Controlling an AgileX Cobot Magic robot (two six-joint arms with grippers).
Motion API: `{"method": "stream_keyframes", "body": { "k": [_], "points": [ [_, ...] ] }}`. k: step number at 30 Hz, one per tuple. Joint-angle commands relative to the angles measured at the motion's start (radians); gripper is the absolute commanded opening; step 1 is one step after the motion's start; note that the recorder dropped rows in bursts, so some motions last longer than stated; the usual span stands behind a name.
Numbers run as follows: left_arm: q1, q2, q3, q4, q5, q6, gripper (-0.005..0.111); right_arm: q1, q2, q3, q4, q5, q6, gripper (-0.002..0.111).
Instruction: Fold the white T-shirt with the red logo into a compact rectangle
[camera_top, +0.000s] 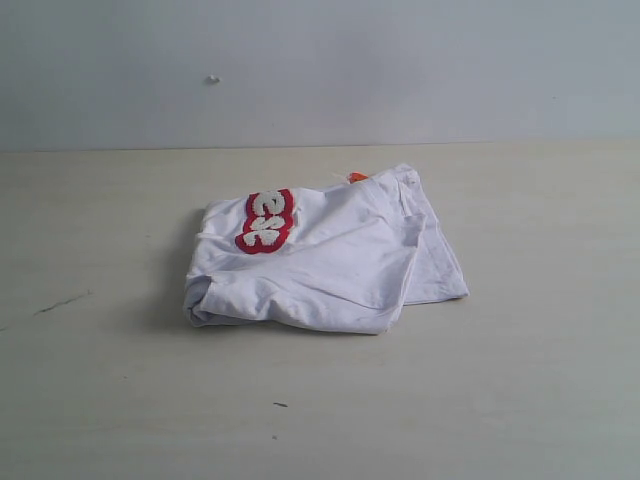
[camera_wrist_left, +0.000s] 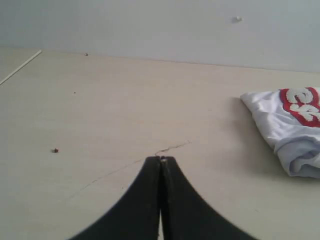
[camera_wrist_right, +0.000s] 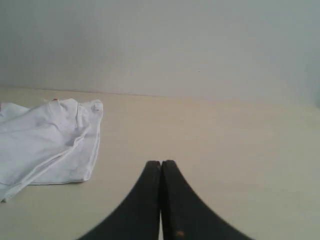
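The white T-shirt lies in a loosely folded bundle on the middle of the table, with part of the red logo showing on its upper left and a bit of orange tag at its far edge. In the left wrist view the white T-shirt and red logo sit off to one side of my left gripper, which is shut and empty. My right gripper is shut and empty too, clear of the white T-shirt. Neither arm shows in the exterior view.
The pale wooden table runs back to a plain grey wall. A thin crack marks the tabletop just ahead of my left gripper, and a dark scratch shows at the table's left.
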Motion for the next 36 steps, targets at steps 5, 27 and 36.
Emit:
{"method": "stream_keyframes", "body": {
  "k": [5,27,36],
  "points": [
    [0.005,-0.004,-0.001,-0.011,-0.005,0.002,0.000,-0.006,-0.004,0.004,-0.040,0.005,0.052,0.000],
    [0.005,-0.004,-0.001,-0.011,-0.005,0.002,0.000,-0.006,-0.004,0.004,-0.038,0.020,0.038,0.000],
    [0.005,-0.004,-0.001,-0.011,-0.005,0.002,0.000,-0.006,-0.004,0.004,-0.038,0.020,0.038,0.000]
  ]
}}
